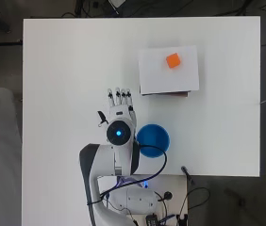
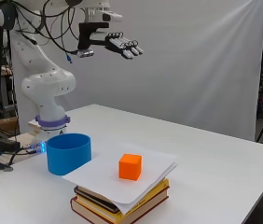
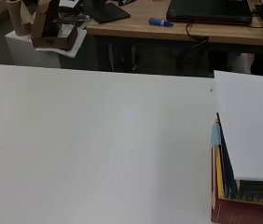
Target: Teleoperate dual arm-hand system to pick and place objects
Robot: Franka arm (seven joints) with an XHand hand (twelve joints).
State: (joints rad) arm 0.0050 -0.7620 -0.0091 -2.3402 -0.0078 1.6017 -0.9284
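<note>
An orange cube [image 1: 173, 60] rests on a white sheet of paper [image 1: 168, 70] that covers a stack of books [image 2: 120, 203]. In the side view the cube [image 2: 130, 166] sits near the middle of the sheet. A blue round bowl [image 1: 153, 140] stands on the table near the arm's base, also seen in the side view [image 2: 69, 153]. My hand [image 1: 120, 104] hovers high above the table, left of the books and well clear of the cube, with straight fingers and nothing in it [image 2: 122, 45]. The wrist view shows mostly bare table, with the paper and the books at the right.
The white table [image 1: 67, 70] stretches wide to the left and beyond the books. Cables and a small black item [image 1: 186, 173] lie at the table's near edge by the arm's base. A wooden desk [image 3: 178, 23] with clutter stands beyond the table's far edge.
</note>
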